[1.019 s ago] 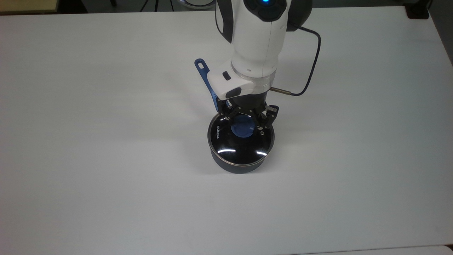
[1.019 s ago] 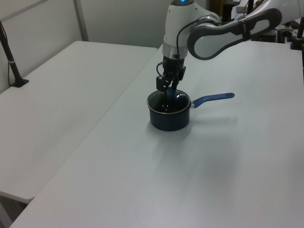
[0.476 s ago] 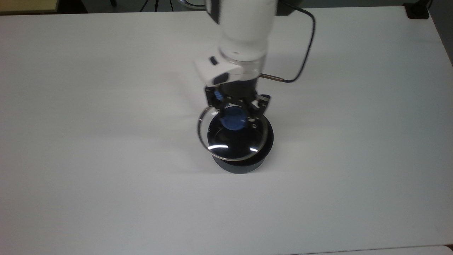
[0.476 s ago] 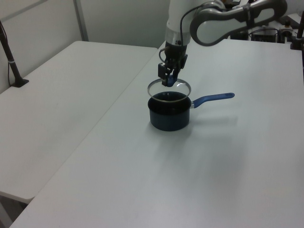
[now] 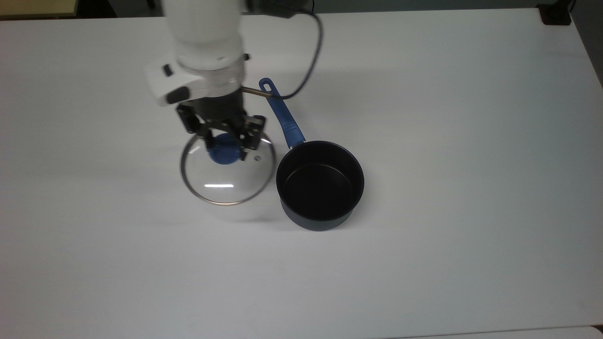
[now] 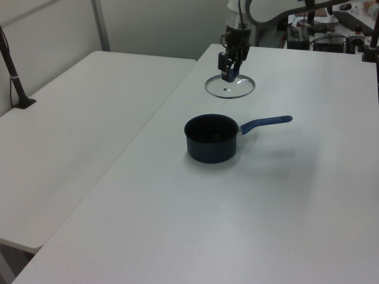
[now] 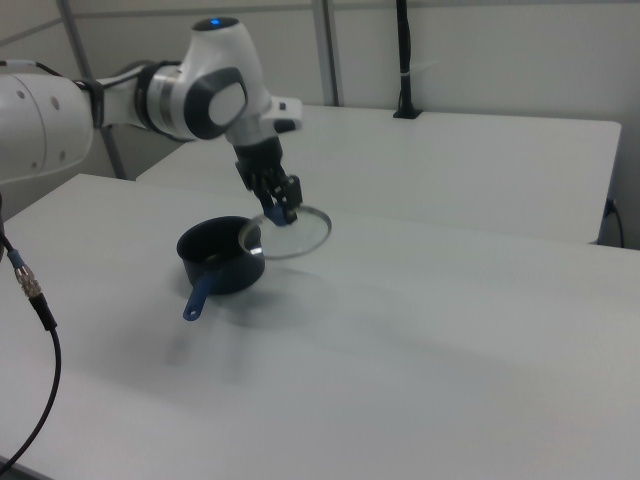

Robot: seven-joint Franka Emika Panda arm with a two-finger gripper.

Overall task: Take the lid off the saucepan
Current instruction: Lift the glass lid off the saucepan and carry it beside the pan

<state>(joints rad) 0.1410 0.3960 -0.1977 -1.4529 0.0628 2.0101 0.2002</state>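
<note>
Gripper [image 5: 226, 143] is clamping the blue knob [image 5: 225, 151] of the lid [image 5: 228, 169], fingers pinched on either side of it, and holding the lid in the air clear of the desk [image 5: 471, 141]. In the top view the lid is sitting at roughly 9 o'clock from the saucepan [image 5: 320, 184], rim nearly touching the pot's outline, glass level. The saucepan is standing uncovered on the desk, black inside showing, its blue handle [image 5: 281, 114] pointing toward 11 o'clock in the top view. In the left view the gripper [image 6: 230, 72] is hanging with the lid [image 6: 230, 86] at 12 o'clock from the saucepan [image 6: 211, 138]. In the right view the lid [image 7: 287, 232] is overlapping the pot's [image 7: 220, 255] 3 o'clock edge.
</note>
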